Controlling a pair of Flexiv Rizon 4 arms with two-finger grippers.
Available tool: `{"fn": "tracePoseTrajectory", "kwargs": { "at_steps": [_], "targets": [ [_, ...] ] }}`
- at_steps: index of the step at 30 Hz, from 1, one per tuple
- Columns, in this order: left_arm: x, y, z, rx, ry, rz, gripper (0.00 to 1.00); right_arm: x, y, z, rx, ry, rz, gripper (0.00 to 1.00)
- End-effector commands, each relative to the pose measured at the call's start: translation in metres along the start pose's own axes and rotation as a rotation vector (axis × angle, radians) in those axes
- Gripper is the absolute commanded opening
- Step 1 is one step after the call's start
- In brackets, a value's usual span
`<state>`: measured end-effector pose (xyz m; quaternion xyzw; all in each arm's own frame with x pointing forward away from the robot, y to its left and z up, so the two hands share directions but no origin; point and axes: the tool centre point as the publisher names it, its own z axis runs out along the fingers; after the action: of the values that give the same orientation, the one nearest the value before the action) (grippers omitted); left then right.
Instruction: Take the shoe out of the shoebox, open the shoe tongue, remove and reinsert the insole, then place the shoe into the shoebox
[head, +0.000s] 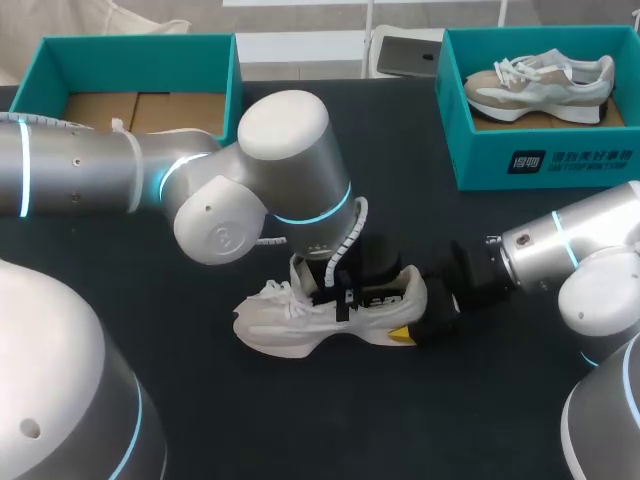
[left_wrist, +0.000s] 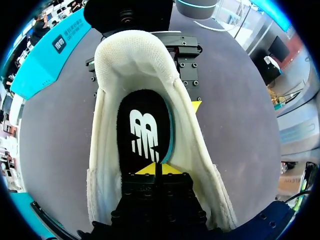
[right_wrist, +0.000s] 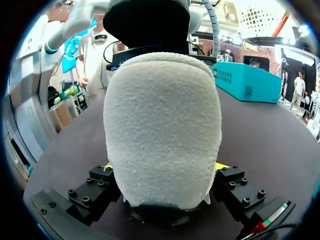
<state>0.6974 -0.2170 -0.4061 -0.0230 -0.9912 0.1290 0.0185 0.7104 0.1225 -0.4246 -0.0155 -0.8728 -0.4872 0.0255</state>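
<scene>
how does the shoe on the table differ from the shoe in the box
The table shoe is off-white, the boxed shoe beige and grey. The table shoe is held by the right end effector, the boxed shoe lies untouched. Both are laced sneakers upright on their soles.

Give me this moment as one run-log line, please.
white sneaker: upright on table | left claw: shut, tips on black insole inside sneaker | right claw: shut on heel

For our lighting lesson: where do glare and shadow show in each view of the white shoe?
Head view: glare on the glossy silver arm joint; shadow under the white mesh shoe barely shows on the dark table. Left wrist view: black insole evenly lit. Right wrist view: pale fuzzy heel bright, glare-free.
</scene>
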Motion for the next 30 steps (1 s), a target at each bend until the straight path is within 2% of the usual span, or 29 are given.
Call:
{"fn": "tracePoseTrajectory", "kwargs": {
  "at_steps": [1, 13, 22, 30],
  "targets": [
    [-0.006, 0.008, -0.01, 0.021, 0.033, -0.005, 0.0, 0.0, 0.0, 0.0, 0.004, -0.001, 0.001, 0.0],
    [-0.006, 0.002, -0.055, 0.094, 0.077, -0.018, 0.0, 0.0, 0.0, 0.0, 0.004, -0.001, 0.001, 0.0],
    [-0.006, 0.004, -0.078, 0.122, 0.107, -0.042, 0.0, 0.0, 0.0, 0.0, 0.004, -0.001, 0.001, 0.0],
    [-0.001, 0.002, -0.109, 0.229, 0.121, -0.052, 0.0, 0.0, 0.0, 0.0, 0.004, -0.001, 0.001, 0.0]
  ]
}}
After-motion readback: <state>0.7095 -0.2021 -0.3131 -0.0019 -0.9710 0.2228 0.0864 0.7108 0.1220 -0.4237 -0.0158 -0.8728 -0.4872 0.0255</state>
